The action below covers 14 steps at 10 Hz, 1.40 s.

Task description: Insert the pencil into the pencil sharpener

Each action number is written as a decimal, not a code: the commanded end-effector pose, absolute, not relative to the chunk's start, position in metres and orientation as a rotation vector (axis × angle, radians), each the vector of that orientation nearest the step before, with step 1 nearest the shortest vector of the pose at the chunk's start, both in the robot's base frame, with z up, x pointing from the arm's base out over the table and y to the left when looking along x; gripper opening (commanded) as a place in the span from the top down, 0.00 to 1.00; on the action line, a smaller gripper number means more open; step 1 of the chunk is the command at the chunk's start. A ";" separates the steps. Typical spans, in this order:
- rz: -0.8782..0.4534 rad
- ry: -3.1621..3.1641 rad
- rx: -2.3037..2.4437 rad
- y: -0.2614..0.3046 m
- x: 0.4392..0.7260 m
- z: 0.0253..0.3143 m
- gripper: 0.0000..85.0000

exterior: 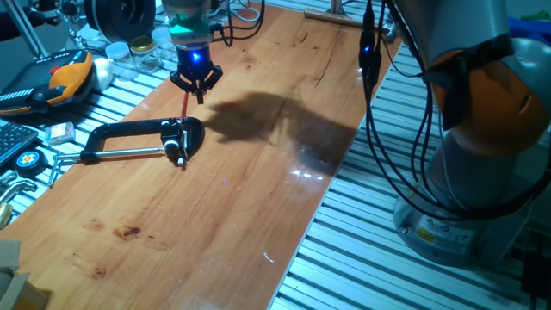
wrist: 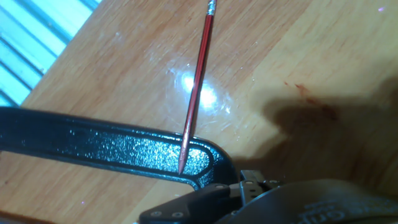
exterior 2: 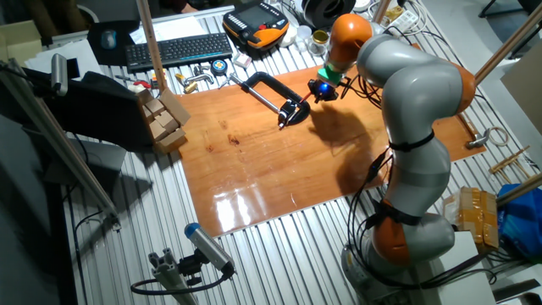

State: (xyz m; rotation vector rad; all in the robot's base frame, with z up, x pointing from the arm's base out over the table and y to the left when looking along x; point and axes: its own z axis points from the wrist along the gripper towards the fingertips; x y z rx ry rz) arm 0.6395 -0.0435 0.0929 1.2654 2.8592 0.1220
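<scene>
In the upper left of one fixed view, the gripper hung closed and empty near the pencil, the shaft lying with its tip over the clamp. In the hand view the pencil ran from top centre down to the clamp's arm, its tip short of the gripper's finger at bottom centre. The pencil was judged light, stiff, slick and brittle at the point; a firm grip near the top should limit pivoting on insertion.
</scene>
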 end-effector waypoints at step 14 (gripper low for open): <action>0.147 2.762 1.391 -0.046 0.648 0.082 1.00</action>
